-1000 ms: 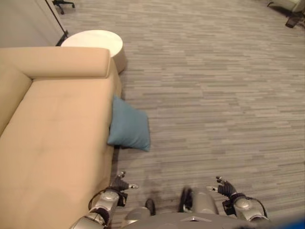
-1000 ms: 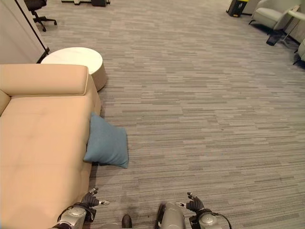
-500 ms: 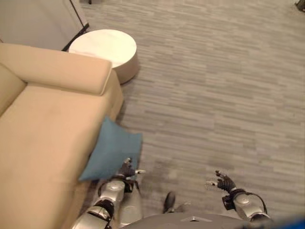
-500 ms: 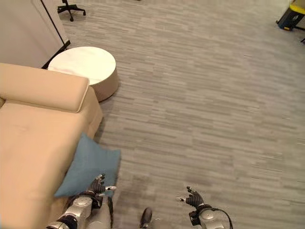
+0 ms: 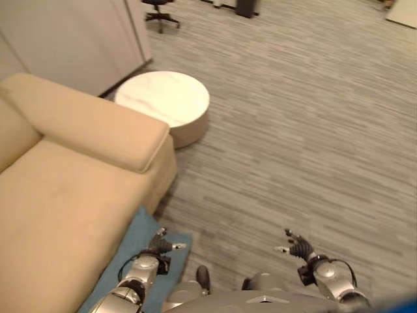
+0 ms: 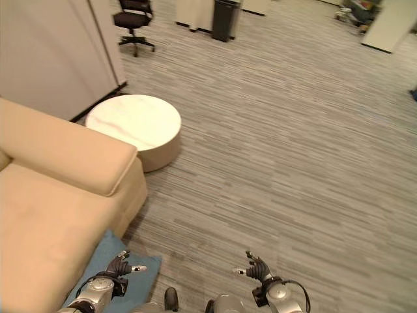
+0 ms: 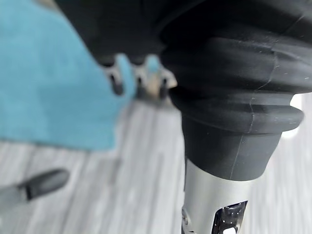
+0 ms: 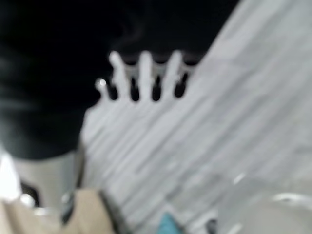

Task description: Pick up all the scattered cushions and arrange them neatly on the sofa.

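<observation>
A blue cushion (image 5: 111,280) lies on the floor against the front of the beige sofa (image 5: 58,202), at the lower left of the eye views. My left hand (image 5: 156,246) hovers just over the cushion's right part, fingers relaxed and holding nothing; the left wrist view shows the blue cushion (image 7: 48,83) past the fingers (image 7: 139,80). My right hand (image 5: 296,249) hangs open over bare floor at the lower right, apart from the cushion.
A low round white table (image 5: 166,104) stands by the sofa's armrest (image 5: 98,127). A pale cabinet wall (image 5: 71,39) rises behind it, with a black office chair (image 6: 133,19) and a dark bin (image 6: 225,16) farther back. Grey striped carpet (image 5: 313,130) spreads to the right.
The camera has swung, so the whole scene slid down; the cushion now sits at the bottom edge under my left hand. Both hands stay open and low.
</observation>
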